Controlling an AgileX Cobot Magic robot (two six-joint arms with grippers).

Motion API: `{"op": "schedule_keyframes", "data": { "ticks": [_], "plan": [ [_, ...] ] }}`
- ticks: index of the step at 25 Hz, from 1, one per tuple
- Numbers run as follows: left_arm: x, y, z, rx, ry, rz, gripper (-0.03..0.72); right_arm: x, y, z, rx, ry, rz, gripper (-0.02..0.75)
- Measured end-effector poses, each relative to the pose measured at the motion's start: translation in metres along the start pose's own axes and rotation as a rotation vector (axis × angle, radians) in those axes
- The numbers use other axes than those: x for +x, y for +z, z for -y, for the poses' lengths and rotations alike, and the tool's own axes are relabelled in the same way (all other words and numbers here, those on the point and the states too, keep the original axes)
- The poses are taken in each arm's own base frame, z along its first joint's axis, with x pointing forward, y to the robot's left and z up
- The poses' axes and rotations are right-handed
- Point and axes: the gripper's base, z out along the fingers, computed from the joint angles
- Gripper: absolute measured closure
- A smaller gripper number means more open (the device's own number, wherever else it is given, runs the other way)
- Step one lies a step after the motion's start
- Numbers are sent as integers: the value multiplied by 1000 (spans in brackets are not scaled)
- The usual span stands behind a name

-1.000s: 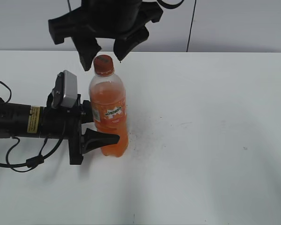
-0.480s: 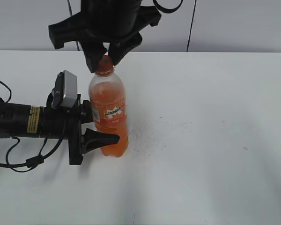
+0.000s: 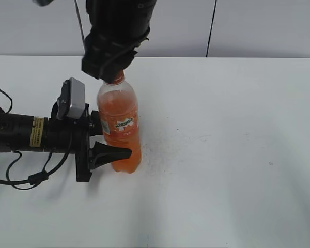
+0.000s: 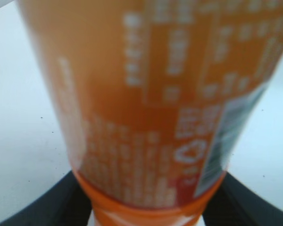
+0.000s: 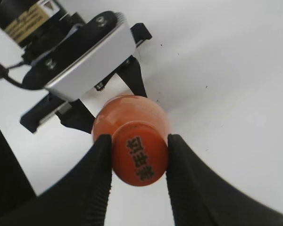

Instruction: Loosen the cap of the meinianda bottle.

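Dropping from just above the meinianda bottle (image 3: 120, 126) down over its top, the right gripper (image 3: 112, 66) now hiding the cap (image 5: 139, 159) in the exterior view, where a second ago it was showing in full. Closing in from a wide spread, the black fingers (image 5: 96, 175) now pressing against both sides of the cap in the right wrist view. Turning about the bottle's axis, the gripper body no longer showing its broad spread outline in the exterior view.
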Motion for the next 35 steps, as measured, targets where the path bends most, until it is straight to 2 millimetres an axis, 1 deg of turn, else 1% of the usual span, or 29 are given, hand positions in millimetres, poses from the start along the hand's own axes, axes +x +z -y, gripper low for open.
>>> {"op": "schedule_keyframes", "data": {
  "ticks": [4,5,7,10,16,17,18,21,22,24,27,31,33,35],
  "plan": [
    [0,0,0,-2,-1,0,285,1,0,1,14,-447,-9,472],
    [0,0,0,-4,-3,0,285,1,0,2,20,-539,-15,472],
    [0,0,-1,-6,-5,-1,285,1,0,3,26,-644,-22,472],
    [0,0,-1,-8,-7,-1,285,1,0,3,30,-699,-25,472],
    [0,0,-1,-8,-8,-1,286,1,0,4,33,-711,-27,470],
    [0,0,-1,-8,-8,-1,286,1,0,4,33,-701,-26,454],
    [0,0,-1,-8,-8,-1,286,1,0,4,36,-693,-29,423],
    [0,0,0,-5,-6,-1,286,2,0,5,48,-657,-38,295],
    [0,0,0,-5,-6,-1,286,1,-1,6,55,-637,-38,267],
    [0,0,0,-5,-6,-1,286,1,-4,6,56,-592,-29,234],
    [0,0,0,-4,-6,-1,286,1,-16,4,55,-457,9,221],
    [0,0,0,-4,-6,-1,286,1,-42,3,56,-137,78,216],
    [0,0,0,-4,-6,-1,286,2,-51,2,51,69,102,215],
    [0,0,0,-4,-6,-1,286,3,-55,2,43,260,115,214]
  ]
}}
